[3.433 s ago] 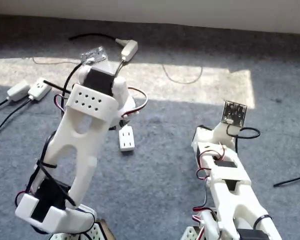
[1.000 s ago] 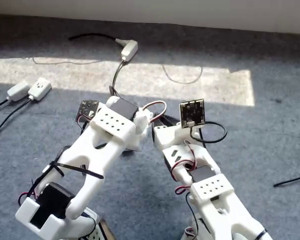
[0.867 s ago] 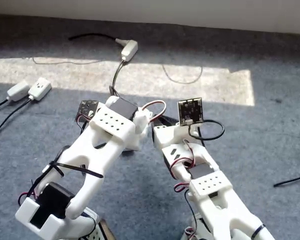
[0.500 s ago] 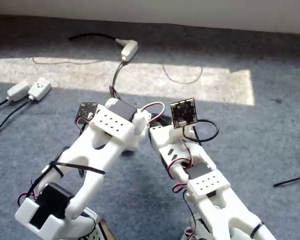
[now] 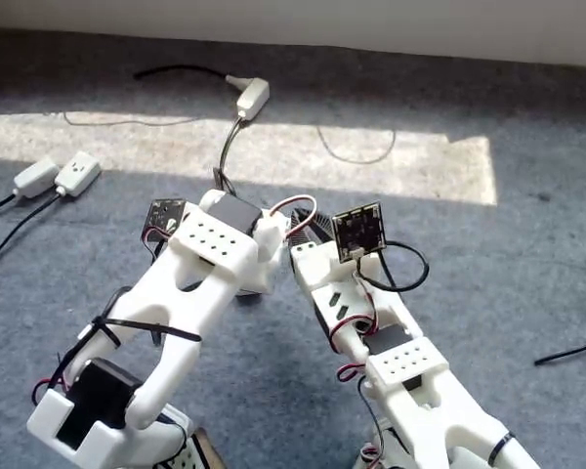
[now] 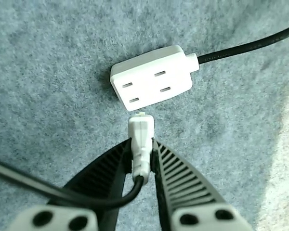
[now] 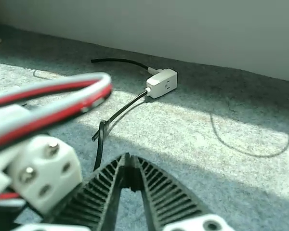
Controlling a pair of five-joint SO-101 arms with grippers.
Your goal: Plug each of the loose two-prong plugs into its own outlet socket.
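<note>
White plug (image 6: 140, 129) and white outlet block (image 6: 151, 79), black ribbed left pincer (image 6: 141, 145), grey carpet (image 6: 43, 53)

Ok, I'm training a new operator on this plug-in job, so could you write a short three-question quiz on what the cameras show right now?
1. True or false: the left gripper is shut on the white plastic two-prong plug.
2. Multiple choice: the plug's prongs are A) fully seated in the white rectangular outlet block, B) outside the sockets, near the block's edge, C) pointing away from the block.
3. Fill in the blank: the right gripper is ____, with nothing between its fingers.
Key: 1 true; 2 B; 3 shut.
</note>
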